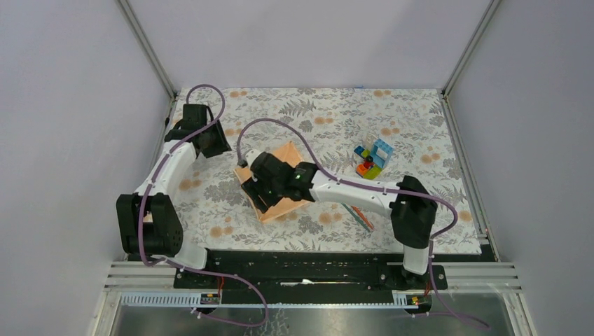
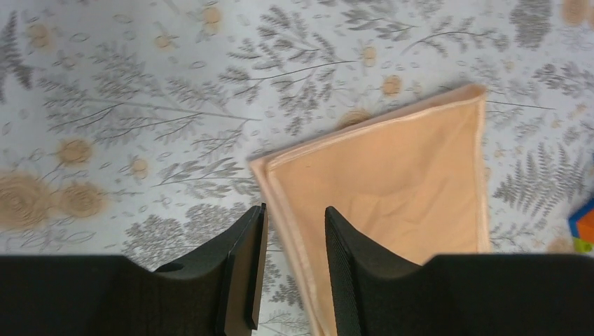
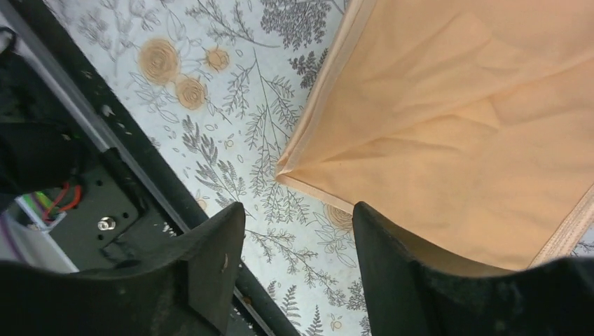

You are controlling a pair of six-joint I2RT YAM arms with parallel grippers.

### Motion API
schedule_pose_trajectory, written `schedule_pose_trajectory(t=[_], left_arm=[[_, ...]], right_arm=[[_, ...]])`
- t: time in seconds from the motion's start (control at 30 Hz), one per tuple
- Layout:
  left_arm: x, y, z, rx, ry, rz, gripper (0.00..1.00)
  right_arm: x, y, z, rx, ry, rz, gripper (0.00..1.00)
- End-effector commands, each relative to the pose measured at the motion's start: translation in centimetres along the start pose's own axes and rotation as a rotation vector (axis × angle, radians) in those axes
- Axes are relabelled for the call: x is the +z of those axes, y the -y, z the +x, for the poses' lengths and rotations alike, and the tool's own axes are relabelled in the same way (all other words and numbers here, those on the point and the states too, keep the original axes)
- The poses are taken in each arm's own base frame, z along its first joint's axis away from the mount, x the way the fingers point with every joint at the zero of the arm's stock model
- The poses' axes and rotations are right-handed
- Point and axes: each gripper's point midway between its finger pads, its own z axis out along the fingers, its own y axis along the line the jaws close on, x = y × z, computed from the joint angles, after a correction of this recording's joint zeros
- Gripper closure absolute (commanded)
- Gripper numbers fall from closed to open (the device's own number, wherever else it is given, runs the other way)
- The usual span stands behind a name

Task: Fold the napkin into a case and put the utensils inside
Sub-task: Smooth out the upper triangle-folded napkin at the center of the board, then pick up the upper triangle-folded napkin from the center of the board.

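Note:
The peach-orange napkin (image 1: 286, 159) lies folded into a rectangle on the floral mat, mid-table. My right gripper (image 1: 260, 194) hovers over its near-left part, jaws open and empty; in the right wrist view the gripper (image 3: 300, 213) is just off a corner of the napkin (image 3: 455, 119). My left gripper (image 1: 220, 145) is open and empty, left of the cloth; in the left wrist view the gripper (image 2: 294, 217) straddles the napkin's (image 2: 392, 175) left edge from above. The orange and teal utensils (image 1: 362, 217) lie partly under my right forearm.
A cluster of multicoloured toy blocks (image 1: 373, 157) sits right of the napkin, and shows at the left wrist view's edge (image 2: 585, 224). The floral mat (image 1: 329, 112) covers the table. The black base rail (image 3: 105, 203) lies along the table's near edge.

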Motion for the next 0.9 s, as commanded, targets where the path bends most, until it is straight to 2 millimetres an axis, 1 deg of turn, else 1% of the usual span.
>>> schedule_pose_trajectory(t=[0.0,0.03,0.1,0.17,0.2,0.3,0.4,0.47,0.53,0.67,0.73,0.87], left_arm=[[0.0,-2.3,-0.1,0.003,0.037,-0.064,0.59],[-0.2,-2.8,-0.3,-0.007,0.044,-0.076,0.59],[-0.3,-3.9,-0.5,-0.042,0.052,-0.096,0.58],[-0.3,-4.1,-0.6,-0.066,0.053,-0.085,0.57],[-0.2,-4.2,-0.6,-0.076,0.050,-0.075,0.57],[-0.1,-4.3,-0.5,-0.094,0.039,-0.056,0.57],[0.0,-4.2,-0.4,-0.097,0.037,-0.048,0.57],[0.0,-4.2,-0.4,-0.099,0.033,-0.042,0.57],[0.1,-4.2,-0.3,-0.102,0.031,-0.037,0.57],[0.2,-4.1,-0.2,-0.105,0.024,-0.027,0.57],[0.2,-4.1,-0.1,-0.106,0.023,-0.027,0.57],[0.2,-4.1,-0.1,-0.107,0.021,-0.027,0.57]], right_arm=[[1.4,1.2,1.6,-0.086,-0.065,0.185,0.39],[2.1,0.8,1.8,-0.090,-0.075,0.180,0.41],[3.3,-0.2,2.2,-0.099,-0.102,0.161,0.49],[4.5,-1.1,2.8,-0.110,-0.130,0.146,0.56],[5.0,-1.5,3.0,-0.115,-0.143,0.142,0.56],[6.3,-2.1,3.3,-0.119,-0.165,0.141,0.55],[7.2,-2.0,3.7,-0.116,-0.197,0.155,0.49],[7.5,-1.9,4.1,-0.119,-0.212,0.163,0.48],[7.6,-1.9,4.2,-0.122,-0.216,0.166,0.48],[8.1,-1.6,4.8,-0.130,-0.232,0.175,0.52],[8.3,-1.3,5.1,-0.138,-0.238,0.190,0.52],[8.6,-1.2,5.3,-0.152,-0.244,0.190,0.53]])
